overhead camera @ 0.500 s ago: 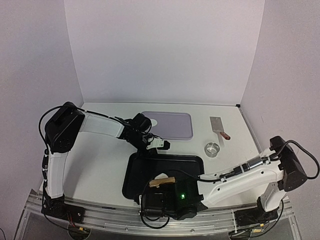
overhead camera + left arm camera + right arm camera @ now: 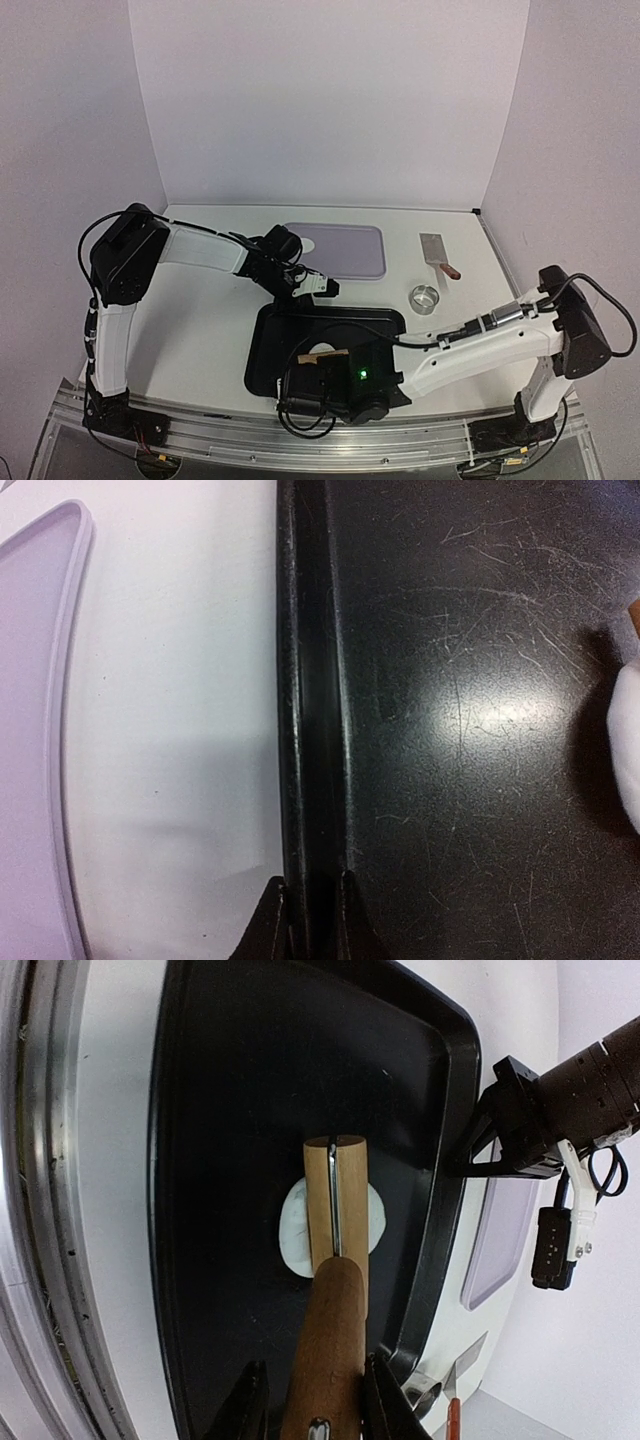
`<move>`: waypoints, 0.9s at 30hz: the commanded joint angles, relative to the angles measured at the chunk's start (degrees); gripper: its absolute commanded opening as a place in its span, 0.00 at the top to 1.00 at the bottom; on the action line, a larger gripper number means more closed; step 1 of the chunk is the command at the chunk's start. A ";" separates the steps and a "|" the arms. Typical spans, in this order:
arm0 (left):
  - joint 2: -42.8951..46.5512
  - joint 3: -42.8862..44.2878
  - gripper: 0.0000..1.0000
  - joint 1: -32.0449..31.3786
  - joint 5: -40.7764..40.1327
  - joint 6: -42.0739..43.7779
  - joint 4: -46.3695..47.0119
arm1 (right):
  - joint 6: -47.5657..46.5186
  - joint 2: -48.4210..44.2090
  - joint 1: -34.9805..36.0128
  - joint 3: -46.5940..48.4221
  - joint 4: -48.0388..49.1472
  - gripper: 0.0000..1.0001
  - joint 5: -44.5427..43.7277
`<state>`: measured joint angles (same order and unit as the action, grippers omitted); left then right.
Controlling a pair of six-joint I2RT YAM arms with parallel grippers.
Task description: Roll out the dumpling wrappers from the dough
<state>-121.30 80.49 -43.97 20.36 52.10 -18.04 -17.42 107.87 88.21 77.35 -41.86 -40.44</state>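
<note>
A flat white round disc of dough, a dumpling wrapper [image 2: 293, 1228], lies on the black tray [image 2: 230, 1110] under a wooden rolling pin [image 2: 335, 1205]. My right gripper [image 2: 315, 1405] is shut on the pin's brown handle. In the top view the pin [image 2: 322, 359] lies across the dough [image 2: 322, 348] in the near part of the tray [image 2: 380, 330]. My left gripper [image 2: 303, 291] is shut on the tray's far rim [image 2: 310, 730], one finger [image 2: 270, 925] on each side. The dough shows at the right edge of the left wrist view [image 2: 625, 745].
A lilac board [image 2: 350, 250] lies behind the tray, also at the left in the left wrist view [image 2: 30, 730]. A small steel ring [image 2: 426, 298] and a metal scraper with a red handle [image 2: 438, 254] lie at the back right. The metal rail runs along the near edge.
My right wrist and the rolling pin have shifted slightly away from the near edge over the dough. The left gripper stays on the tray rim.
</note>
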 commanded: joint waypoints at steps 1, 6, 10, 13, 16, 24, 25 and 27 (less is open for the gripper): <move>-2.07 0.34 1.00 0.63 -7.06 3.56 1.22 | 6.57 3.21 4.91 -5.59 -8.18 1.00 20.83; -1.91 0.28 1.00 0.62 -7.34 3.93 0.99 | 0.95 5.54 1.49 -3.32 -8.13 1.00 19.14; -1.70 0.37 1.00 0.62 -7.15 3.93 0.80 | -1.07 5.82 -0.67 -1.39 -7.98 1.00 19.96; -1.77 0.44 1.00 0.63 -6.91 3.84 0.70 | 3.19 4.28 1.65 -3.21 -8.41 1.00 21.44; -1.76 0.23 1.00 0.64 -7.06 3.98 0.81 | 8.92 3.76 5.03 -5.05 -9.80 1.00 22.99; -1.65 -0.87 1.00 0.65 -7.53 3.84 1.10 | 1.78 6.71 0.08 -1.33 -9.25 1.00 18.98; -1.60 -0.86 1.00 0.64 -7.47 3.80 1.08 | 0.74 6.62 -0.76 -0.88 -9.16 1.00 18.71; -1.61 -0.71 1.00 0.64 -7.48 3.76 0.98 | 0.32 6.01 -1.07 -0.79 -9.19 1.00 19.18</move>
<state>-121.30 80.47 -43.97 20.30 52.07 -18.04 -14.70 109.41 90.09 78.64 -44.68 -41.93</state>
